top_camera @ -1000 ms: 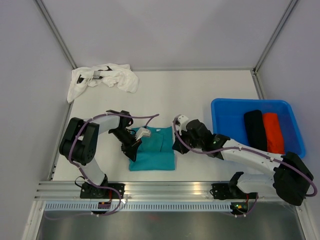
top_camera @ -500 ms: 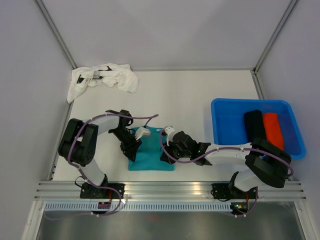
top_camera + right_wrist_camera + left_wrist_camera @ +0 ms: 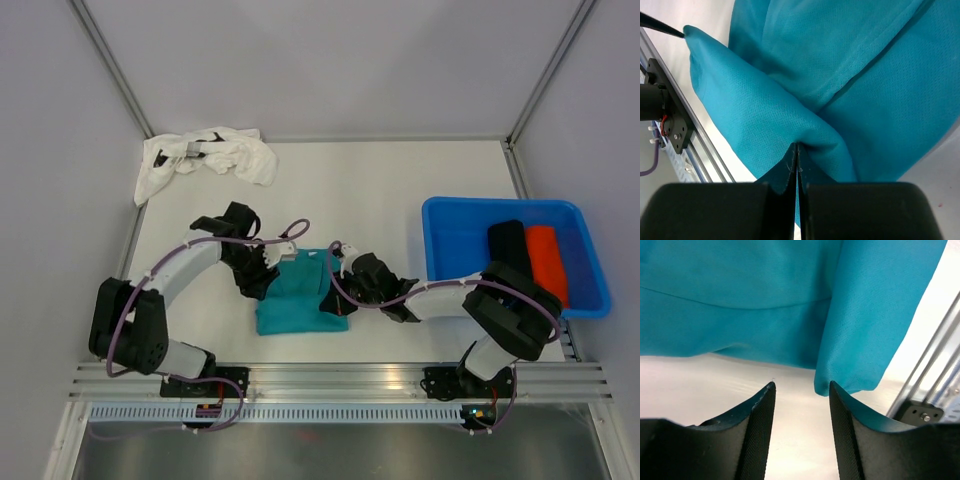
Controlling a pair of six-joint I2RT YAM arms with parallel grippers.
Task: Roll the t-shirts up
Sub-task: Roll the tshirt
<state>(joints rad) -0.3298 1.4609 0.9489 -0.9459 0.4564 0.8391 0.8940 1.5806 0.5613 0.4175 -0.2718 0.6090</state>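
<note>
The teal t-shirt lies folded on the table between the two arms. My right gripper is shut on the shirt's right edge; in the right wrist view the jaws pinch a fold of teal cloth at the fingertips. My left gripper is open at the shirt's left edge; in the left wrist view the teal cloth lies just beyond the empty fingers, with bare table between them. The white t-shirt lies crumpled at the far left corner.
A blue bin at the right holds a black roll and an orange-red roll. An aluminium rail runs along the near table edge. Grey walls enclose the table on three sides.
My right gripper has moved left from beside the shirt onto its right edge and closed on it. My left arm has shifted up and back at the shirt's left edge.
</note>
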